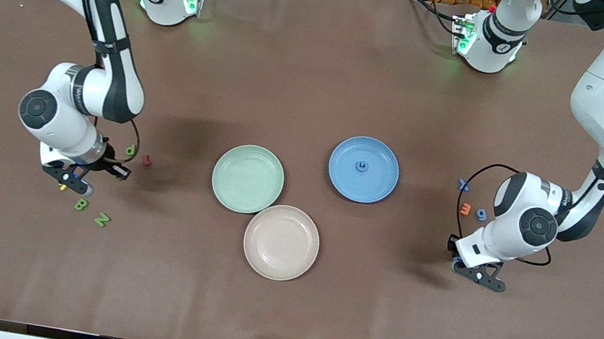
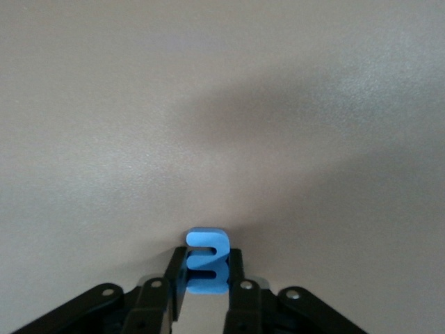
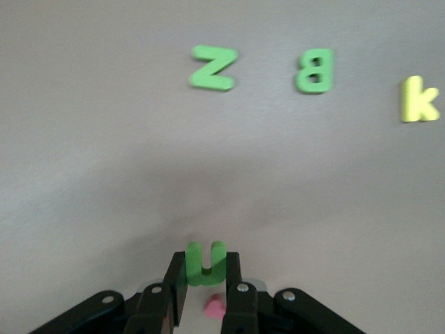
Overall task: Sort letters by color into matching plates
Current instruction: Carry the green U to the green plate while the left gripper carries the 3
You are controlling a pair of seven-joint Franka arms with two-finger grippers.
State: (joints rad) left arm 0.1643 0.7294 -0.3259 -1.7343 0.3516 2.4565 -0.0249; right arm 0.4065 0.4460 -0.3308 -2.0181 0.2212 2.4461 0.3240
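My left gripper (image 2: 206, 270) is shut on a blue letter (image 2: 206, 252), held upright between its fingers. In the front view the left gripper (image 1: 480, 275) hangs low over the cloth at the left arm's end. A blue Y (image 1: 464, 185) and a blue 9 (image 1: 480, 215) lie close by. My right gripper (image 3: 206, 273) is shut on a green U (image 3: 206, 260), and the right gripper (image 1: 71, 179) is over the letters at the right arm's end. Green Z (image 3: 213, 67), green B (image 3: 315, 70) and a green letter (image 1: 130, 151) lie on the table. The mint green plate (image 1: 248, 178) holds nothing. The blue plate (image 1: 378, 184) holds one blue letter (image 1: 361, 166).
A beige-pink plate (image 1: 281, 242) touches the green plate, nearer the front camera. An orange 3 (image 1: 465, 209) lies beside the blue 9. A red letter (image 1: 146, 160) and a yellow k (image 3: 418, 99) lie near the right gripper, with a pink piece (image 3: 217, 306) under it.
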